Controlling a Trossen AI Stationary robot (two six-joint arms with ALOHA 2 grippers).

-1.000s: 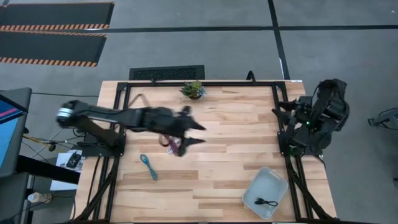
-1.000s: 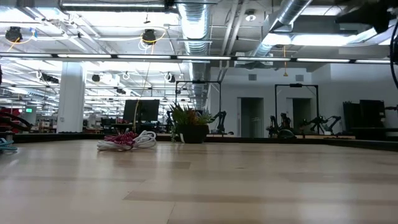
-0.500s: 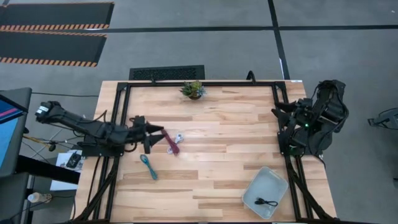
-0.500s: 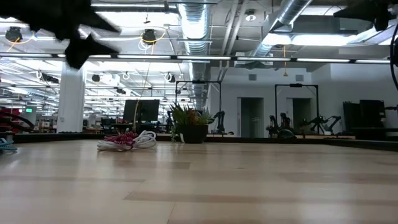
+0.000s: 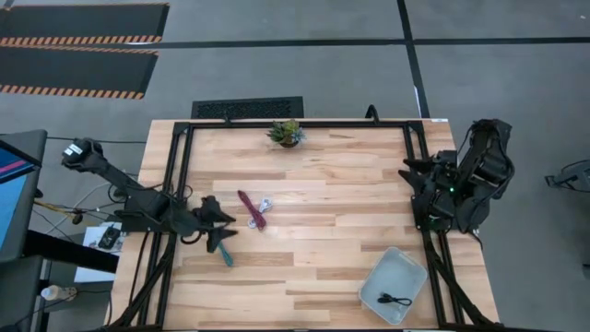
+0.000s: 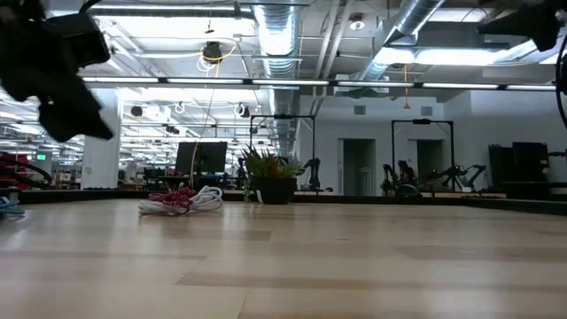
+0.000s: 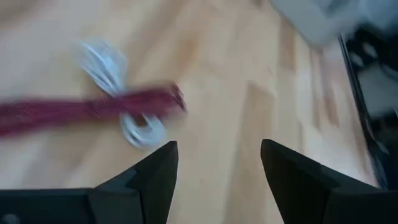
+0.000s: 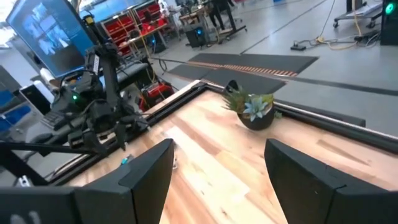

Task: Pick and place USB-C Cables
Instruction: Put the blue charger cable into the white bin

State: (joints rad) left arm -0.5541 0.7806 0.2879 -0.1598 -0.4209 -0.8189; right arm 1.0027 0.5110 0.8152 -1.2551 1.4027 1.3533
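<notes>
My left gripper [image 5: 224, 232] is open and holds nothing. It hovers near the table's left side, just above the far end of the teal cable [image 5: 225, 255]. The maroon cable [image 5: 251, 209] and the white cable [image 5: 266, 206] lie crossed on the wood a little farther in. They appear ahead of the open fingers in the left wrist view as the maroon cable [image 7: 93, 109] and the white cable [image 7: 142, 129]. The black cable [image 5: 397, 300] lies in the grey tray [image 5: 383, 272]. My right gripper [image 5: 411, 175] waits open by the table's right edge, touching nothing.
A small potted plant [image 5: 287, 133] stands at the far edge, also seen as the plant [image 8: 252, 109]. The tray sits at the near right corner. Bare wood stretches between the cables and the tray. Black frame rails run along the table's left and right sides.
My left gripper has drawn back from above the maroon and white cables toward the table's left edge. It then moved toward the near edge and came lower, ending over the teal cable. The maroon and white cables stay where they lay.
</notes>
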